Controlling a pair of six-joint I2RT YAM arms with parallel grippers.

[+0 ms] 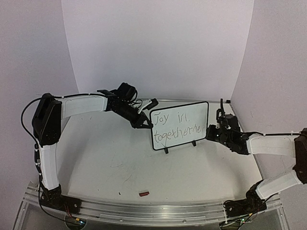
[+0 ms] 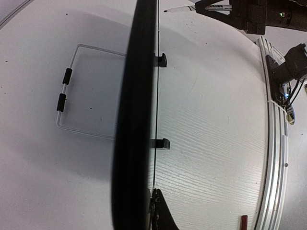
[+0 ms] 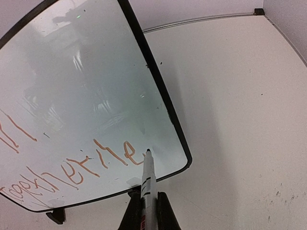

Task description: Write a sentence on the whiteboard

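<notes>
We see a robot lab: plain white walls (image 1: 158, 48) around a white counter (image 1: 105, 163), with a left arm (image 1: 48, 158) and a right arm (image 1: 271, 143) bolted to a metal rail (image 1: 144, 207).

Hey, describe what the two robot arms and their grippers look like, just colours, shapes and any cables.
The left arm and right arm have white boxy link covers between black joint housings, on black bases. A thin black cable loops beside the left elbow. The left gripper and right gripper are black with narrow tapering fingers. No markings are legible.
</notes>
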